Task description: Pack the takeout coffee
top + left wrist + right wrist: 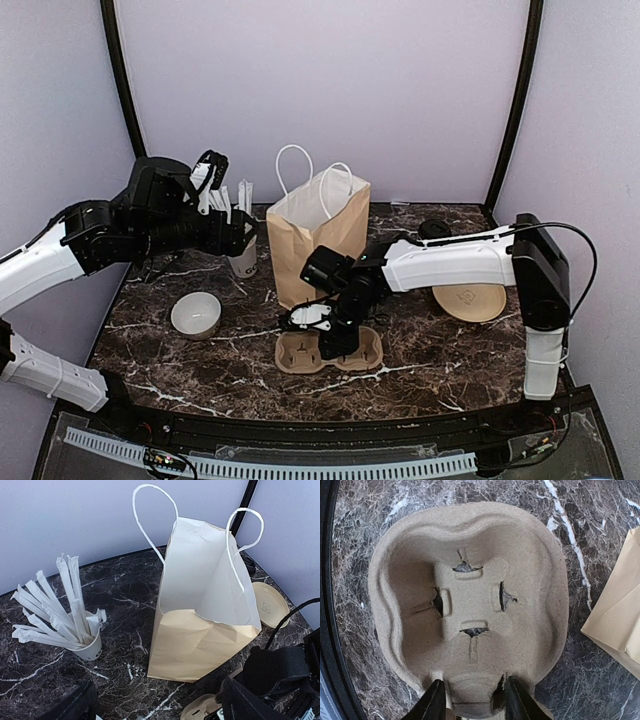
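The takeout coffee (434, 229) stands to the right of the brown paper bag (318, 245) and a little behind it, well apart from both grippers. The right gripper (475, 704) is in front of the bag, its fingers either side of the cardboard cup carrier's (470, 595) narrow waist; whether they pinch it I cannot tell. The left gripper (212, 180) hangs left of the bag above the cup of white sticks (243, 262), jaws wide, holding nothing.

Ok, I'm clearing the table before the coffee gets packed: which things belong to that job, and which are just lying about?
For the job: brown paper bag, pulp cup carrier, black round thing at the back, probably the coffee.
Lying about: white cup of sticks, white bowl, tan round lid.
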{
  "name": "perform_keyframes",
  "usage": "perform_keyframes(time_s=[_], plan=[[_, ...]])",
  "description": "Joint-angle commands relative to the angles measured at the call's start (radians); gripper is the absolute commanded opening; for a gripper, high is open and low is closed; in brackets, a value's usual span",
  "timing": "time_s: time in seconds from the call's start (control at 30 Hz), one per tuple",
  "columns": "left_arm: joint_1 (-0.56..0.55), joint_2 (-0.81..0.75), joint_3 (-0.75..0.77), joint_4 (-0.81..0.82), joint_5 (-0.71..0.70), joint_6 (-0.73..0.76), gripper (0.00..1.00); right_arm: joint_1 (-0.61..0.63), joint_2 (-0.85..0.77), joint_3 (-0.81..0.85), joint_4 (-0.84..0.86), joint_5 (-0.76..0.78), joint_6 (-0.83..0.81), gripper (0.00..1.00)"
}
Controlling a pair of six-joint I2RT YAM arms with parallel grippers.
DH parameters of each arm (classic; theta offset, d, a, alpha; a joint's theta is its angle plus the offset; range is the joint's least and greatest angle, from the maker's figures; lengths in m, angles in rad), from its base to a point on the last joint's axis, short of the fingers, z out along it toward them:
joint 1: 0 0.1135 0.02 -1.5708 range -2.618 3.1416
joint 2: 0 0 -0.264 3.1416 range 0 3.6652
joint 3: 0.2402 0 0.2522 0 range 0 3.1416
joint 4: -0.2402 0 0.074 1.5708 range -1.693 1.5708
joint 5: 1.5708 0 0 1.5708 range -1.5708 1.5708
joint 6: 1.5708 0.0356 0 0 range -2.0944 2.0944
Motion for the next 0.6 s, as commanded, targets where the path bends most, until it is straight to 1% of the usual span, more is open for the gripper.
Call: perform_keyframes(time_s=[0.0,0.27,0.33,0.57], plan=[[0.008,-0.029,-0.019,0.015,-0.009,-0.01,0.88,0.015,0.024,0.031,-0.008,0.024,0.005,0.41],[0.01,-0.04,-0.026,0.018,-0.008,-0.014,0.88,0.021,0.023,0.042,-0.017,0.028,0.001,0.33],[0.009,-0.042,-0.024,0.018,-0.011,-0.012,0.88,0.021,0.021,0.042,-0.019,0.027,0.001,0.3],[0.015,-0.031,0.015,0.018,-0.011,0.016,0.88,0.022,-0.017,0.028,-0.038,0.006,0.001,0.29]])
